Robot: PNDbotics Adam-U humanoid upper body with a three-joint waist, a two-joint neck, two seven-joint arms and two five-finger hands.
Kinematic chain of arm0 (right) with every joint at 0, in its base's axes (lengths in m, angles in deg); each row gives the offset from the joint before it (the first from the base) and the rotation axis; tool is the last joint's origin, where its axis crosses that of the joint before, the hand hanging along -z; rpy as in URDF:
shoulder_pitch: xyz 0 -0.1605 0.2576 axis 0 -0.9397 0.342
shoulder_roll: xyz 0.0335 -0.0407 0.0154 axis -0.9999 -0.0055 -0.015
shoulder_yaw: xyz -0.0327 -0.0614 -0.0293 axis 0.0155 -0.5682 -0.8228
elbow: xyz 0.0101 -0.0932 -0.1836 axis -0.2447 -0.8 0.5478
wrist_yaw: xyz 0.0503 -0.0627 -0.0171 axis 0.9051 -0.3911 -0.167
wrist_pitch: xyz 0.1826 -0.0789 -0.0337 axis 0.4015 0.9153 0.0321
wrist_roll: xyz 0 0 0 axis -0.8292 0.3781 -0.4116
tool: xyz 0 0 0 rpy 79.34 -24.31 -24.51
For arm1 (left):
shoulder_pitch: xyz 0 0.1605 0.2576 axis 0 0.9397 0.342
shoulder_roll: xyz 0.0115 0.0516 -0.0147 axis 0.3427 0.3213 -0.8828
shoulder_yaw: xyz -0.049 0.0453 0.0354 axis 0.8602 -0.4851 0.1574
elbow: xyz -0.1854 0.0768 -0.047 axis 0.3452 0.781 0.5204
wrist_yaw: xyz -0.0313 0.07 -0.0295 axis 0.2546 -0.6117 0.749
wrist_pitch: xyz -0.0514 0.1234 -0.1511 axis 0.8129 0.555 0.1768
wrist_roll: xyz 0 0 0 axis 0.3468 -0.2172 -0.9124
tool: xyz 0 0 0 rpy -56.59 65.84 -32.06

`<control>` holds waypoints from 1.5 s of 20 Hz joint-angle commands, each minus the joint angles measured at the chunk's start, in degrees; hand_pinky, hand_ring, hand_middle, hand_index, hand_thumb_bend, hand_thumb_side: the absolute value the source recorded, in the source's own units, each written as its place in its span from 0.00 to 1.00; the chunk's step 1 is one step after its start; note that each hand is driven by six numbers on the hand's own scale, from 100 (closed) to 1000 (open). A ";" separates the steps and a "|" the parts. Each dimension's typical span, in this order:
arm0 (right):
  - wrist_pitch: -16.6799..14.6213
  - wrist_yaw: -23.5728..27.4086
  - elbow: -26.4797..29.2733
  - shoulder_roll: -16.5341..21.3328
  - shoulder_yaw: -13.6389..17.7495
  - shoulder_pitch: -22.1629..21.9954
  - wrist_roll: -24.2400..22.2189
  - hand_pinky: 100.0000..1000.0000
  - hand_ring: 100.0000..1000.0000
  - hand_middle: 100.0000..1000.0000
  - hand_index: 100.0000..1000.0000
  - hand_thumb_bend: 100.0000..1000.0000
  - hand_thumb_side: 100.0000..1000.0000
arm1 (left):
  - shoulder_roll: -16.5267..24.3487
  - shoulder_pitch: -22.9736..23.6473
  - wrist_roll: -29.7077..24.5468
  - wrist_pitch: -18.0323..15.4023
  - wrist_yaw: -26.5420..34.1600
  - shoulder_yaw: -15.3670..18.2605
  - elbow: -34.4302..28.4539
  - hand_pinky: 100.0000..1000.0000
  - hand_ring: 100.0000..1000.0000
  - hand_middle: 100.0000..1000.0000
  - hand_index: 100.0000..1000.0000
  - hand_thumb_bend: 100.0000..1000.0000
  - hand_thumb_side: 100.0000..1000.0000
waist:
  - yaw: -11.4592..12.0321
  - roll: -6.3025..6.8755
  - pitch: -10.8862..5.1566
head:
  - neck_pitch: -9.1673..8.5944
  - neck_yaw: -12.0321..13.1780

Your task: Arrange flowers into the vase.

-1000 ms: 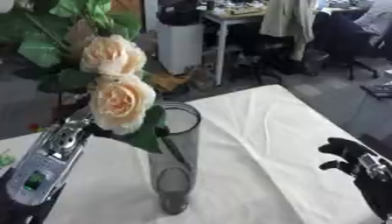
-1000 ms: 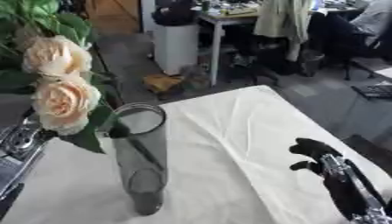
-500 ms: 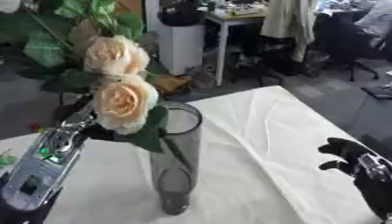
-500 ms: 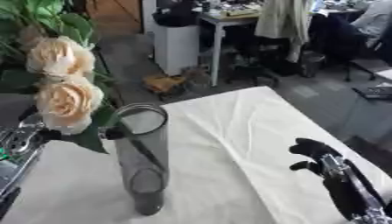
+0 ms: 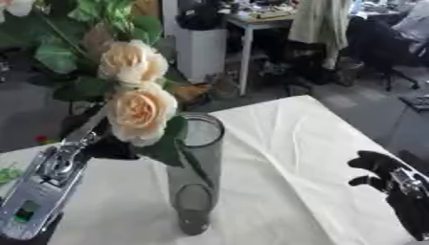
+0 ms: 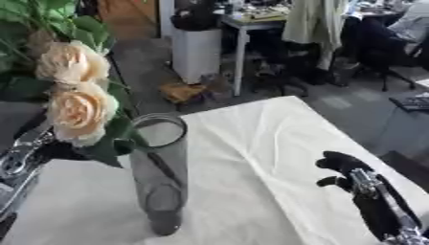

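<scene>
Two peach roses [image 5: 138, 109] with green leaves hang at the rim of a tall grey glass vase [image 5: 196, 186], on its left side. A dark stem runs down inside the vase. My left hand [image 5: 102, 146] shows only as a dark shape behind the leaves, holding the flowers; its silver forearm enters from the lower left. My right hand [image 6: 342, 168] rests at the lower right with relaxed fingers up, holding nothing and well apart from the vase.
A white cloth [image 5: 285, 143] covers the table, whose far edge runs diagonally behind the vase. More green leaves [image 5: 59, 52] fill the upper left. Beyond the table are a white bin [image 5: 199, 50], desks and chairs.
</scene>
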 commanded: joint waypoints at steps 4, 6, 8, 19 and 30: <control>-0.18 0.21 0.48 0.88 0.71 0.03 0.32 0.59 0.80 0.67 0.82 0.00 0.89 | 1.67 0.88 1.37 0.35 1.80 1.08 -3.13 0.93 0.77 0.83 0.93 1.00 0.35 | 0.35 -0.49 -0.81 | 0.53 -0.42; -0.20 0.20 0.47 0.89 0.75 -0.05 0.38 0.58 0.80 0.67 0.82 0.00 0.89 | 1.98 1.57 1.75 0.52 2.36 1.24 -3.85 0.93 0.77 0.83 0.93 1.00 0.35 | 0.49 -0.55 -0.84 | 0.60 -0.44; -0.21 0.21 0.47 0.87 0.77 -0.09 0.43 0.59 0.80 0.67 0.82 0.00 0.89 | 2.48 2.42 1.95 0.57 3.00 1.28 -4.81 0.94 0.77 0.83 0.93 1.00 0.35 | 0.69 -0.61 -0.89 | 0.62 -0.56; -0.22 0.19 0.42 0.65 1.02 -0.39 0.75 0.58 0.80 0.67 0.82 0.00 0.89 | 6.48 11.46 5.16 -0.35 10.02 3.69 -17.13 0.89 0.75 0.81 0.91 1.00 0.47 | 2.49 -0.89 -1.00 | 1.12 -1.35; -0.32 0.39 0.49 0.33 1.48 -0.28 1.96 0.58 0.79 0.66 0.81 0.00 0.88 | 7.42 23.13 9.89 -9.69 15.93 9.80 -23.03 0.88 0.76 0.82 0.92 1.00 0.69 | 4.77 -0.83 -1.13 | 1.29 -2.13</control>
